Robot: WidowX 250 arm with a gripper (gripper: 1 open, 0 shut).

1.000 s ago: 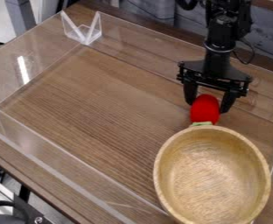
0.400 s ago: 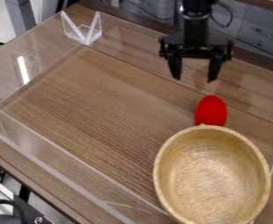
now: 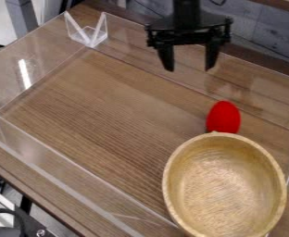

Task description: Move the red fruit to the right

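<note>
The red fruit [image 3: 224,118] is a small matte oval lying on the wooden table, just beyond the far rim of the wooden bowl [image 3: 225,183]. My gripper [image 3: 187,62] hangs open at the back of the table, well above and to the left of the fruit, with nothing between its black fingers [image 3: 167,61]. The fruit's stem cannot be made out.
A clear acrylic wall [image 3: 36,56] rings the table on the left and front. A small clear stand [image 3: 88,32] sits at the back left corner. The large wooden bowl fills the front right.
The gripper let go of the red fruit, rose, and moved back and to the left. The fruit stays by the bowl's far rim.
</note>
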